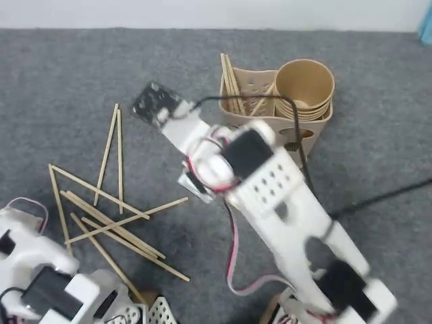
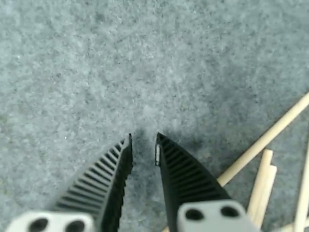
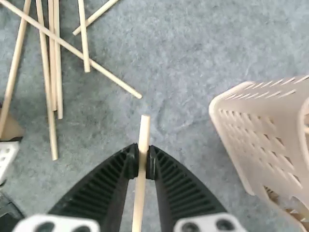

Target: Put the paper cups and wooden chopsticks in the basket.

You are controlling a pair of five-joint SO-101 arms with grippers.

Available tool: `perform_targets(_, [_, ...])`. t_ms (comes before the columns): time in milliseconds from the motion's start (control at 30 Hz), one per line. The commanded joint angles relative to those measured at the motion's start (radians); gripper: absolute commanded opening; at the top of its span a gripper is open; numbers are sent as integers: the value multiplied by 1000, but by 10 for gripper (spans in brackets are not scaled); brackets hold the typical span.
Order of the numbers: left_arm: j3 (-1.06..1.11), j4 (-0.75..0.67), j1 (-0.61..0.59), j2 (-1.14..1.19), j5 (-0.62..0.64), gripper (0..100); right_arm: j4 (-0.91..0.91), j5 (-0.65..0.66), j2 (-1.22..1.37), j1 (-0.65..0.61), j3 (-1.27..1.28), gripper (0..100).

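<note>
nearest the viewer and well apart from the basket [image 1: 270,127], the left arm [image 1: 40,277] sat low at the table's near edge. the left gripper [image 2: 143,145] pointed down at the grey mat [image 2: 145,58] with its jaws a little apart and mat showing between the tips. the ends of some loose chopsticks [image 2: 260,145] lay just beside one jaw, not touching it.

closer to the basket, those loose chopsticks lay on the mat in a crossed, scattered heap. two more lay side by side a little farther on, all of them well apart from the basket's wall.

the right arm [image 1: 290,209] stretched from the near edge to a spot beside the basket. the right gripper [image 3: 141,157] was closed on a single chopstick [image 3: 143,133], pinched between the jaw tips with its blunt end poking out past them. it hung above the mat near the basket's wall but apart from it.

farthest off, the basket stood upright. a nested stack of paper cups [image 1: 305,84] filled one end, and several stored chopsticks [image 1: 231,84] leaned at the other. a black cable [image 1: 378,199] ran from the arm across the basket's front wall.
</note>
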Motion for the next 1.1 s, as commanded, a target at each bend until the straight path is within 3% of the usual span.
perform_targets(0, [-5, -20, 14, -15, -12, 76, -180, 31, -206, 79, 144, 9])
perform_targets(233, [-5, -20, 14, -15, -12, 76, -420, 28, -321, 289, 143, 9])
perform_targets(433, [-4, -20, 34, -15, -14, 76, -676, 26, -343, 392, 100, 9])
perform_targets(600, [-4, -20, 34, -15, -14, 76, -858, 8, -346, 403, 61, 9])
perform_targets(833, [-4, -20, 34, -15, -14, 76, -1069, -189, -334, 407, -29, 9])
perform_targets(1067, [-2, -34, 34, -14, -15, 76, -1162, -199, -268, 406, -40, 9])
